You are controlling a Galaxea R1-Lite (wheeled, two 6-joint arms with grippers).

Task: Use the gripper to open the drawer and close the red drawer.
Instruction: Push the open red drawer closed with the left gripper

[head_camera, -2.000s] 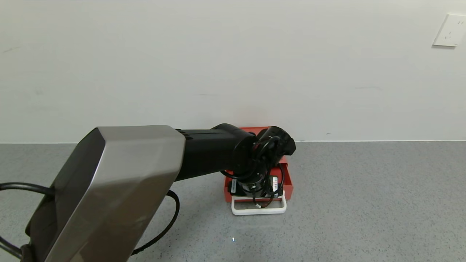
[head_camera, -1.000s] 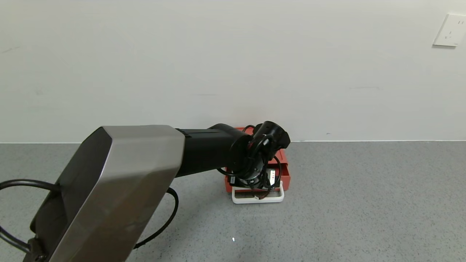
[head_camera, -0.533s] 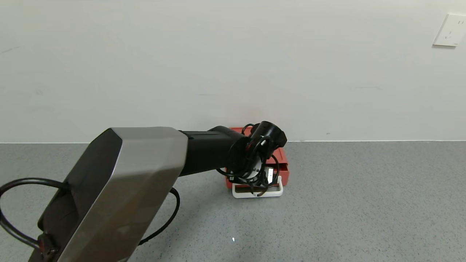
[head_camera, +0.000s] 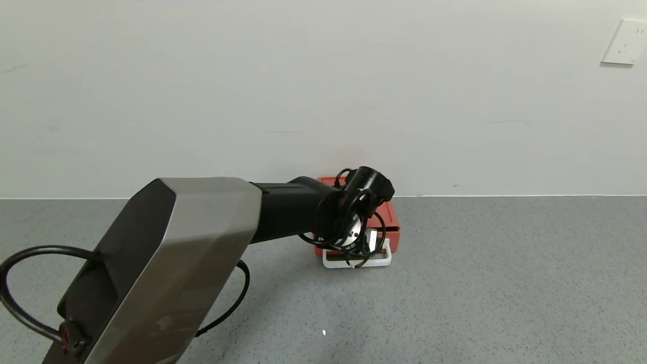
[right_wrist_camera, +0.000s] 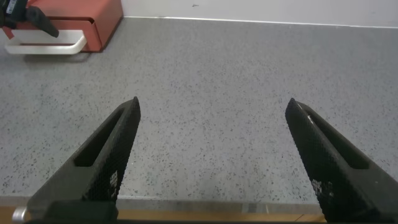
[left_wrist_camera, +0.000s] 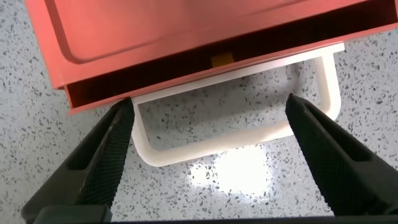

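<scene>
No readable text showing anywhere. A small white label point(head_camera: 372, 241) is sitting on the left gripper point(head_camera: 360, 257) body, but its markings are coming out too small to read. Nothing printed is showing on the drawer point(left_wrist_camera: 186, 37).

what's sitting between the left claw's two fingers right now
In the left wrist view, the white loop handle of the drawer lies between the left claw's open fingers, with bare speckled countertop inside the loop.
</scene>
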